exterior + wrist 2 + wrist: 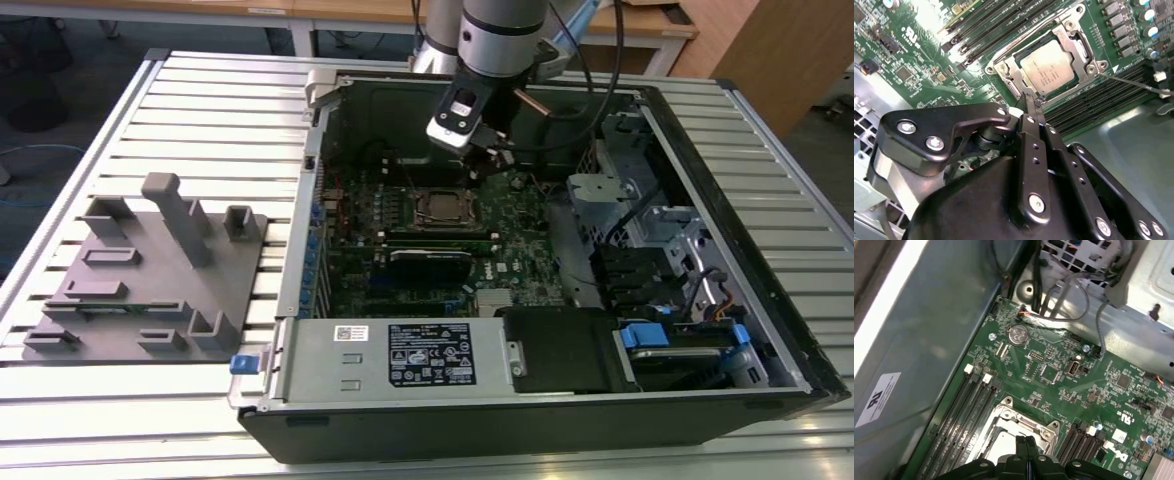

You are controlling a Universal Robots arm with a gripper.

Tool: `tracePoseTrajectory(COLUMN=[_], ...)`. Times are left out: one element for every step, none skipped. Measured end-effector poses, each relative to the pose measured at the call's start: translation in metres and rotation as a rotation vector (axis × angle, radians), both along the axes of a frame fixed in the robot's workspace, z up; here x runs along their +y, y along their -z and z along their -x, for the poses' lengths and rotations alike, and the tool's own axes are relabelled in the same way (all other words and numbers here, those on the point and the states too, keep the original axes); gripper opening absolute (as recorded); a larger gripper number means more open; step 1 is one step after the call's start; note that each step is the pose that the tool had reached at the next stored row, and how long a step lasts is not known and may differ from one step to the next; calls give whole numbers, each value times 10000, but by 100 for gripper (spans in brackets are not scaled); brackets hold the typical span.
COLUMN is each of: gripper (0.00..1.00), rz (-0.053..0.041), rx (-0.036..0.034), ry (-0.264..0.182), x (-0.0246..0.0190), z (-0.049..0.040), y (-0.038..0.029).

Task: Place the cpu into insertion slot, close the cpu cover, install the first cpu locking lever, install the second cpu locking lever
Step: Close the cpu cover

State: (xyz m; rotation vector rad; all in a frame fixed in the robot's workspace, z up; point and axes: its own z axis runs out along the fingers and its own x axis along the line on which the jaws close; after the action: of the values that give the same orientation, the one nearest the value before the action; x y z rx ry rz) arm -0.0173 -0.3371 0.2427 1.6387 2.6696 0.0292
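We are seeing one flat silver-grey square cpu sitting in the dark silver-rimmed insertion slot, one thin silvery windowed cpu cover lying over it. One thin wire lever is sticking out beside the slot, seemingly unlatched; a second we cannot make out. The black gripper, fingers together, is hovering at the slot's edge.

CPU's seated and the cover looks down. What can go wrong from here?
1. One lever sticks out free over the memory slots. The cover may therefore not be clamped on the cpu and could lift.
2. The shut gripper sits right at the cover's corner. A slip there could scrape the small parts on the board beside it.
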Motion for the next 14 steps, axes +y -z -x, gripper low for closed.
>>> tracePoseTrajectory(gripper=[10,10,10,10,10,10,10,10,10,10,10,10,10,10], rz=[0,0,0,1,1,1,1,1,1,0,0,0,0,0], rx=[0,0,0,0,0,0,0,0,0,0,0,0,0,0], ry=[-114,-223,-328,-443,-547,-650,-753,-859,-974,-1106,-1236,-1375,-1517,-1668], x=[0,0,0,0,0,0,0,0,0,0,0,0,0,0], z=[0,0,0,0,0,0,0,0,0,0,0,0,0,0], y=[0,0,0,0,0,0,0,0,0,0,1,1,1,1])
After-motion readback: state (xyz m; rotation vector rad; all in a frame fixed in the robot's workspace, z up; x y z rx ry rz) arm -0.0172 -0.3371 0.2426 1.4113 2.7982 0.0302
